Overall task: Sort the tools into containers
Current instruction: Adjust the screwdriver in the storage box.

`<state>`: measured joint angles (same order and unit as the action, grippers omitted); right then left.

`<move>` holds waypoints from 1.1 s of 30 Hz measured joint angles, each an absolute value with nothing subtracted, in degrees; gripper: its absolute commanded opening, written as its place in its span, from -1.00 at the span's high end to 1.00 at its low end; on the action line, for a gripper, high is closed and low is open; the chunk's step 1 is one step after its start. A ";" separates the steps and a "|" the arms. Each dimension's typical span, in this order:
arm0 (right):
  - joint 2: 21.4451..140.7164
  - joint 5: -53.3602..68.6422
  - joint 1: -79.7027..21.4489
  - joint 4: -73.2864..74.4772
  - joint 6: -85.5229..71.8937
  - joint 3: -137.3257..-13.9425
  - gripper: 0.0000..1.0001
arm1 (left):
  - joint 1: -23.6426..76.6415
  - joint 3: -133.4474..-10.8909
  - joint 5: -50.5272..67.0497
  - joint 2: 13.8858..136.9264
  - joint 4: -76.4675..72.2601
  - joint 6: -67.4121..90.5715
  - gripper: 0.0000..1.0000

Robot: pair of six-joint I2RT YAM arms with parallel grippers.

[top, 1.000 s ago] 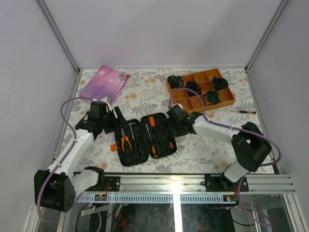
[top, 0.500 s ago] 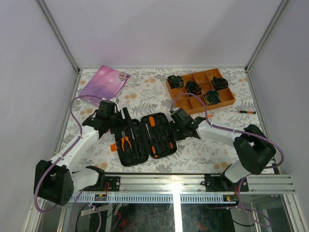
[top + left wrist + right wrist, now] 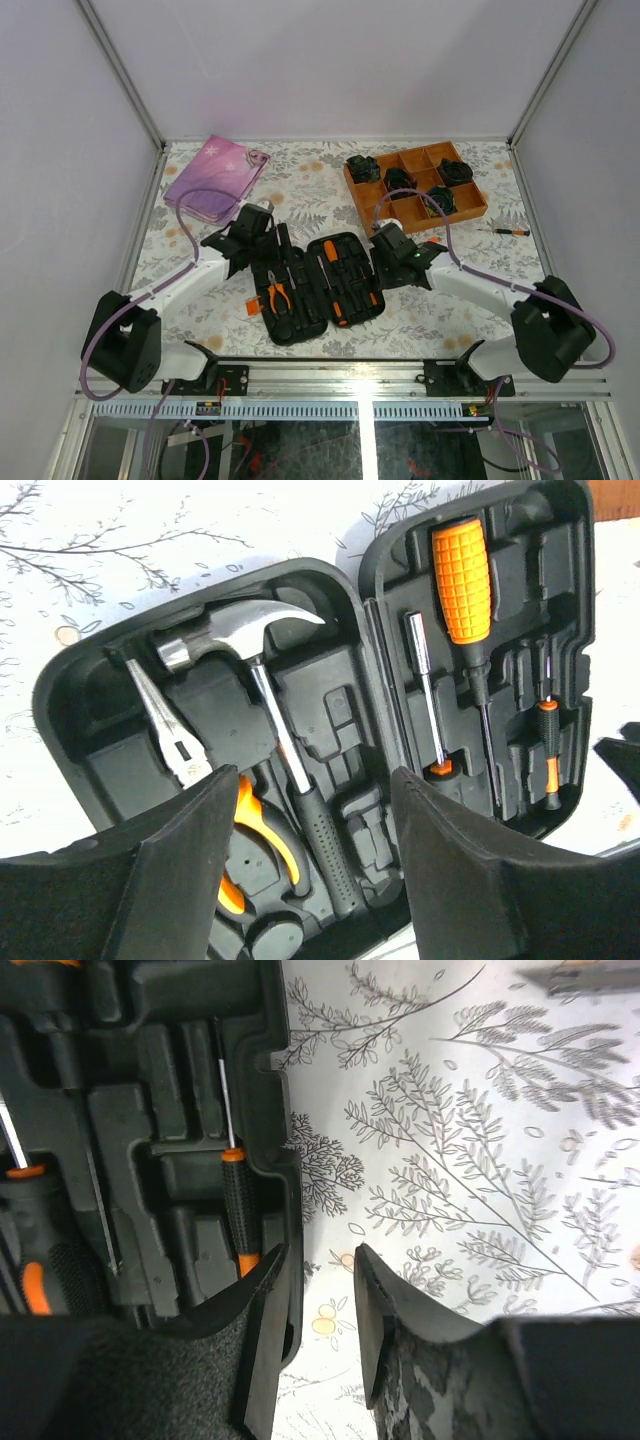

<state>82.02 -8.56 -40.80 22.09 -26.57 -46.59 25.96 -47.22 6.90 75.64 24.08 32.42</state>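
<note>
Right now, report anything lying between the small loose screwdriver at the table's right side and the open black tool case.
The right arm does. Its hand sits at the open black moulded tool case's right rim, so the arm crosses the line from the slim orange-and-black screwdriver. The orange divided tray lies beyond that line.

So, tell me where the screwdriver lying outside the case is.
In the top view, the small screwdriver lies on the table near its right edge, just right of the orange tray and well clear of the open tool case.
</note>
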 measured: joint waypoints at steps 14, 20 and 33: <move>83.22 4.23 -40.56 12.62 -24.18 -55.75 0.20 | 30.02 -45.45 1.17 79.02 20.16 33.58 -0.06; 93.38 8.25 -40.56 10.20 -24.25 -60.38 0.19 | 30.06 -43.83 -0.78 79.48 20.10 33.85 -0.05; 104.86 10.07 -40.53 12.71 -24.40 -66.41 0.20 | 30.22 -42.87 -2.26 81.28 19.27 33.89 -0.04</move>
<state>104.86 10.07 -40.53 12.71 -24.40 -66.41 30.22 -42.87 -2.26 81.28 19.27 33.89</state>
